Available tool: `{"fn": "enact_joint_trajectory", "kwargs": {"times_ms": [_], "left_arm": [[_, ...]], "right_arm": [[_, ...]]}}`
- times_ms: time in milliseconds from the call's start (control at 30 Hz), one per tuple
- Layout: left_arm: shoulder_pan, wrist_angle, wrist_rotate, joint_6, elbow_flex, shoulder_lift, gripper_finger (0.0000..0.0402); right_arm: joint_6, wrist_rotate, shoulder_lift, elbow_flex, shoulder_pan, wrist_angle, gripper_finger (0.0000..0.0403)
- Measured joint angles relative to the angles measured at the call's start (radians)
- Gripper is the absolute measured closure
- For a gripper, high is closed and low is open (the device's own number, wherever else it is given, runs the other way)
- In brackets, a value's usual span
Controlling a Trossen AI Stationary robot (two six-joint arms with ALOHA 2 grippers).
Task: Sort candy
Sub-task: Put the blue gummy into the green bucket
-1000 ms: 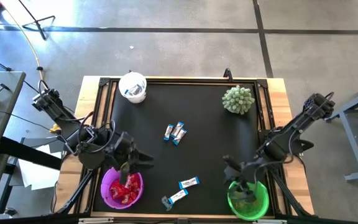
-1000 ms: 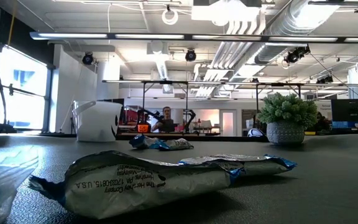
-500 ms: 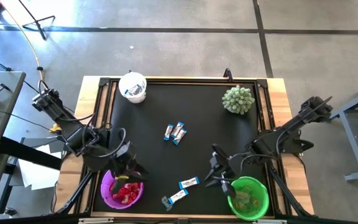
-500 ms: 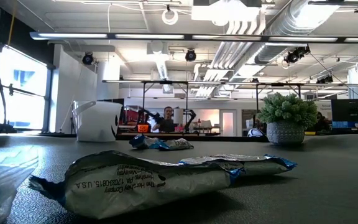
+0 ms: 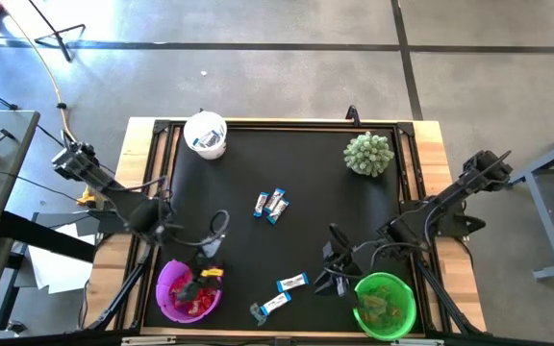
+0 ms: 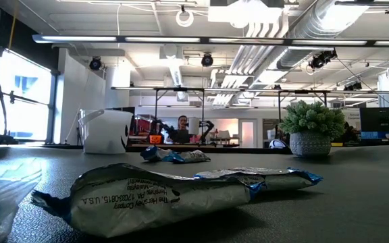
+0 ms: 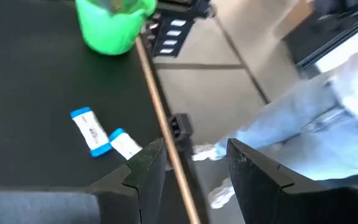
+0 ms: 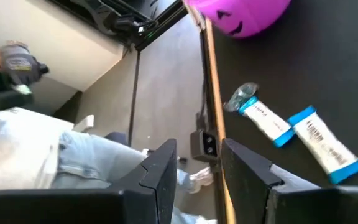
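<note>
- Surface (image 5: 354, 221): black mat carrying everything; the three containers sit out at the corners, I judge so the middle is free for loose candy.
- My right arm reaches in from the right. Right end effector (image 5: 332, 272) hangs just beside the green bowl (image 5: 386, 306), on the side facing the near pair of bars; fingers (image 8: 166, 171) parted, nothing between them. I judge that pair is my next pick.
- My left arm comes in from the left. Left end effector (image 5: 210, 265) sits at the rim of the purple bowl (image 5: 169, 285); fingers (image 7: 145, 168) apart, empty.
- Spiky green plant (image 5: 368, 153): one, far right corner, not candy.
- White cup (image 5: 206, 134): one, far left corner, a blue-and-white piece inside, so I judge it is the bin for the bars.
- Purple bowl holds red packets (image 5: 192, 300); count unclear, they pile up.
- Green bowl holds greenish pieces; count unclear.
- Loose blue-and-white bars: five or so. Centre cluster (image 5: 272, 204) looks like three touching; near pair (image 5: 292, 283) and (image 5: 275, 303), two, just apart, between the two bowls.
</note>
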Motion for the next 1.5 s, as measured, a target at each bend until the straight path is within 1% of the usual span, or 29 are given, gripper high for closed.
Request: {"fn": "enact_joint_trajectory", "kwargs": {"times_ms": [167, 300, 400, 500, 633, 833, 1067, 1200, 1367, 1500], "left_arm": [[0.011, -0.015, 0.009, -0.011, 0.0, 0.099, 0.0243], [0.015, -0.018, 0.105, -0.011, 0.0, 0.178, 0.0243], [0.018, -0.023, 0.124, -0.012, 0.0, 0.229, 0.0243], [0.019, -0.018, 0.126, -0.012, 0.0, 0.288, 0.0243], [0.018, -0.006, 0.164, -0.007, 0.0, 0.369, 0.0243], [0.017, 0.039, 0.166, -0.007, 0.0, 0.472, 0.0243], [0.016, 0.076, 0.166, 0.025, 0.0, 0.54, 0.0243], [0.016, 0.118, 0.167, 0.06, 0.0, 0.567, 0.0243], [0.015, 0.167, 0.154, 0.116, 0.0, 0.565, 0.0243], [0.011, 0.241, 0.15, 0.164, 0.0, 0.565, 0.0243]], "right_arm": [[0.082, -0.001, 0.0, 0.011, 0.039, -0.012, 0.0281], [0.081, -0.004, 0.0, 0.04, 0.074, -0.041, 0.0281], [0.062, -0.029, 0.0, 0.073, 0.09, -0.081, 0.0281], [0.061, -0.067, 0.0, 0.103, 0.093, -0.15, 0.0281], [0.059, -0.113, -0.001, 0.147, 0.101, -0.252, 0.0281], [0.058, -0.163, -0.001, 0.184, 0.122, -0.391, 0.0281], [0.058, -0.169, -0.001, 0.191, 0.151, -0.492, 0.0281], [0.058, -0.169, -0.001, 0.191, 0.158, -0.51, 0.0281], [0.058, -0.169, -0.001, 0.191, 0.159, -0.513, 0.0281], [0.04, -0.168, -0.001, 0.191, 0.159, -0.513, 0.0281]]}}
